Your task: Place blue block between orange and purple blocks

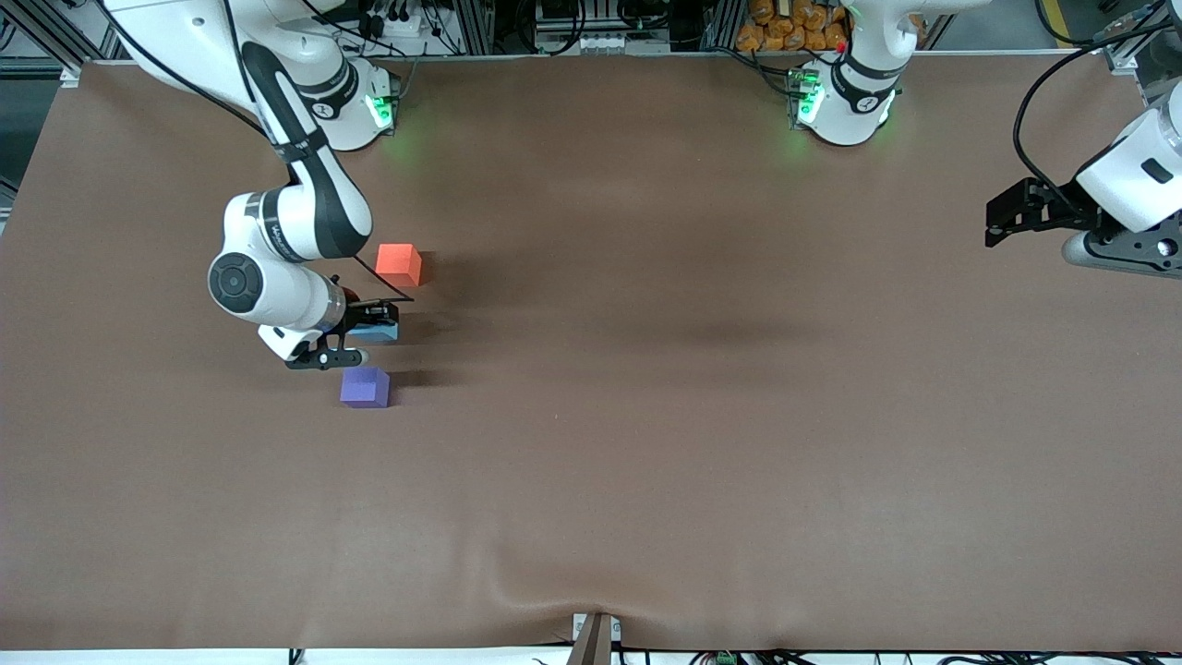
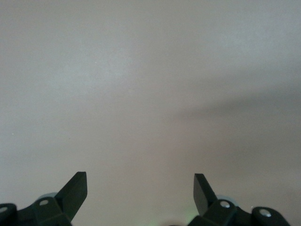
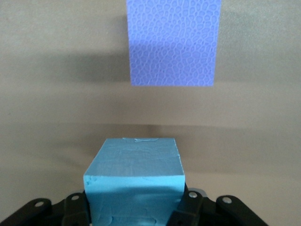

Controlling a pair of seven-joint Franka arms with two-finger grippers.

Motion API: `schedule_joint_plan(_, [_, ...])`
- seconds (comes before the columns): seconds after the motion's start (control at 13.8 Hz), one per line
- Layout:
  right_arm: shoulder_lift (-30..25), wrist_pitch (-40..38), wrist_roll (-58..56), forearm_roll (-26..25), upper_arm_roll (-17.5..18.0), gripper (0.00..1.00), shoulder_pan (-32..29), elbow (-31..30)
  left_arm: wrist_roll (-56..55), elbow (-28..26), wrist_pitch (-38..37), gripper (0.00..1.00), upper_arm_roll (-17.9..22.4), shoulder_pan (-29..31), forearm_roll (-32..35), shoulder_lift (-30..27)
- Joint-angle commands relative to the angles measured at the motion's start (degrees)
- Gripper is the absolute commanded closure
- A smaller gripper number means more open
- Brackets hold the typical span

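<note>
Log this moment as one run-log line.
right gripper: shut on blue block, between orange block and purple block | left gripper: open, waiting

blue block (image 1: 380, 331) between orange block (image 1: 399, 263) and purple block (image 1: 365, 386) | purple nearest front camera
</note>
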Motion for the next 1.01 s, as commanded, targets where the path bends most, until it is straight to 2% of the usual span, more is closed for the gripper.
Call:
schedule_joint_plan(0.0, [1.63,4.04,-0.96,-0.4,0.53,1.0,-0.51,-1.76,-0.24,0.6,-1.6,0.0,-0.14,-0.65,1.19,-0.47])
schedule_joint_plan(0.22, [2.34,4.13,-0.96,-0.4,0.44,1.0,-0.42,-1.93,-2.18,0.6,-1.6,0.0,-0.14,-0.39,-0.04,-0.47])
schedule_joint_plan(0.36, [3.22,5.53,-0.96,-0.4,0.53,1.0,-0.42,-2.2,-2.27,0.77,-1.51,0.0,0.38,0.05,-4.5,-0.38])
schedule_joint_plan(0.51, [4.27,6.42,-0.61,-0.32,0.53,1.0,-0.33,-2.2,-2.35,2.79,-1.59,0.0,0.56,-0.04,-4.71,-0.03])
schedule_joint_plan(0.58, [4.45,6.42,-0.43,-0.32,0.53,0.85,-0.25,-2.11,-2.36,2.8,-1.6,0.0,0.56,-0.04,-3.83,-0.03])
schedule_joint_plan(0.65, [4.54,6.25,-0.26,-0.32,0.53,0.06,-0.33,-2.11,-2.36,2.71,-1.6,0.0,0.21,-0.3,-2.35,0.06])
schedule_joint_plan(0.72, [4.28,5.37,-0.17,-0.32,0.53,0.0,-0.68,-1.85,-2.36,2.45,-1.68,0.0,-0.14,-0.74,-0.24,0.24])
schedule_joint_plan(0.79, [3.5,3.36,-0.34,-0.32,0.53,0.0,-0.95,-1.24,-2.36,2.27,-1.68,0.0,-0.49,-0.74,0.39,0.24])
schedule_joint_plan(0.87, [2.1,-1.62,-0.43,-0.23,0.44,0.0,-1.38,1.38,-2.36,2.27,-1.68,0.0,-0.49,-0.65,0.39,0.32])
schedule_joint_plan(0.94, [0.95,-9.93,-0.34,-0.14,0.44,0.0,-1.74,6.28,-2.27,2.27,-1.68,0.0,-0.49,-0.39,0.39,0.33])
